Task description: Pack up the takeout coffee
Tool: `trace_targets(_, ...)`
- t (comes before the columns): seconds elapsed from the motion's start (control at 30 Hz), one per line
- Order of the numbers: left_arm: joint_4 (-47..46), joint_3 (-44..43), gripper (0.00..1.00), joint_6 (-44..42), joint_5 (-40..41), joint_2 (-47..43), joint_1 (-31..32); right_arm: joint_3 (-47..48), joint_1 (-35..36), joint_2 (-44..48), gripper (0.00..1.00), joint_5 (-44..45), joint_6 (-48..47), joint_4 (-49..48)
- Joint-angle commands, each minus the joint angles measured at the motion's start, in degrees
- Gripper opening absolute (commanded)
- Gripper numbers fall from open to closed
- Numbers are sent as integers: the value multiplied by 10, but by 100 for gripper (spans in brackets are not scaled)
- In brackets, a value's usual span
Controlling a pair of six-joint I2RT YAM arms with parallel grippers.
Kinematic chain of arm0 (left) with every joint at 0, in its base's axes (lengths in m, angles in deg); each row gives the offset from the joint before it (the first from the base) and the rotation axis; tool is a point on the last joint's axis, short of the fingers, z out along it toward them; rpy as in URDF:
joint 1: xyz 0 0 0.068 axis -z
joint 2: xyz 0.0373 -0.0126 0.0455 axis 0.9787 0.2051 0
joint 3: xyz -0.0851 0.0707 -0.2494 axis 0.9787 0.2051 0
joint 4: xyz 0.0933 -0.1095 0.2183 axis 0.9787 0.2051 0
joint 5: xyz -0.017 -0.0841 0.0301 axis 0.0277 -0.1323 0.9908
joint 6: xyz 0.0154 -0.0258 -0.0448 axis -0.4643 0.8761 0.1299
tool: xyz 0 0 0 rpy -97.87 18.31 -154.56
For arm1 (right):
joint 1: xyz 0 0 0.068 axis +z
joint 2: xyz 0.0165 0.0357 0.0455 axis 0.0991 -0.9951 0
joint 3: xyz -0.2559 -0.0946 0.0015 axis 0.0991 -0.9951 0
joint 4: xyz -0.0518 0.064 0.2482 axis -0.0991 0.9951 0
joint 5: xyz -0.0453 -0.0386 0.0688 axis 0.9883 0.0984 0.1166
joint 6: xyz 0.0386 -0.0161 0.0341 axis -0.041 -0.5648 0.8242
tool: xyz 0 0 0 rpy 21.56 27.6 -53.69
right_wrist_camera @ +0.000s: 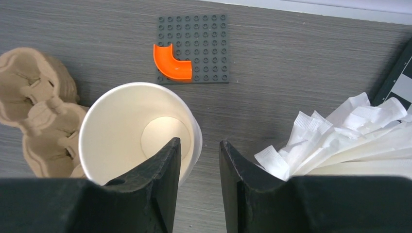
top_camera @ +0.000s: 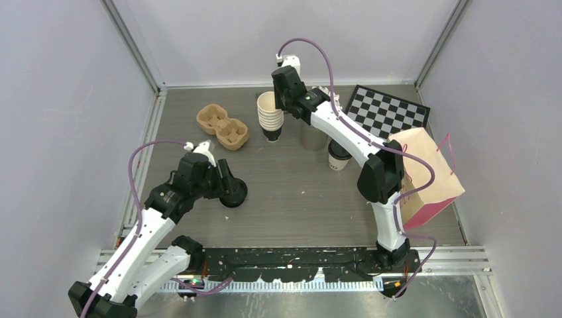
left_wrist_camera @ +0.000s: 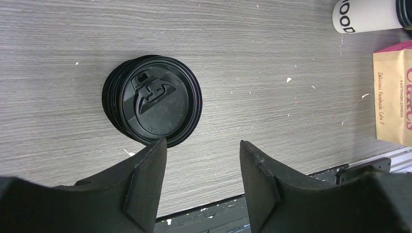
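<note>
Right now my right gripper (right_wrist_camera: 199,143) straddles the rim of the topmost lidless cream paper cup (right_wrist_camera: 121,121), one finger inside, narrowly spread, probably not pinching yet. My left gripper (left_wrist_camera: 202,141) hangs spread beside the black plastic lids (left_wrist_camera: 155,99). The lidded cream takeout cup (top_camera: 338,159) stands centre-right overhead, nearer the right arm (top_camera: 344,132).

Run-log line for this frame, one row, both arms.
left gripper: open above lid stack | right gripper: open, straddling rim of cup stack | lidded cup: outside bag
</note>
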Motion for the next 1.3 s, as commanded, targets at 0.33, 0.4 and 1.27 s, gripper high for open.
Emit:
trace_targets(0.33,-17,4,59,-15,-2,5,-2,67,-2,-15,16,14,-27,28)
trace_targets(0.4,-17,3,59,-15,-2,7,-2,69,-2,-8,16,5,-24,28)
trace_targets(1.27,-18,5,59,-14,-1,10,-2,102,-4,8,0,-30,5,38)
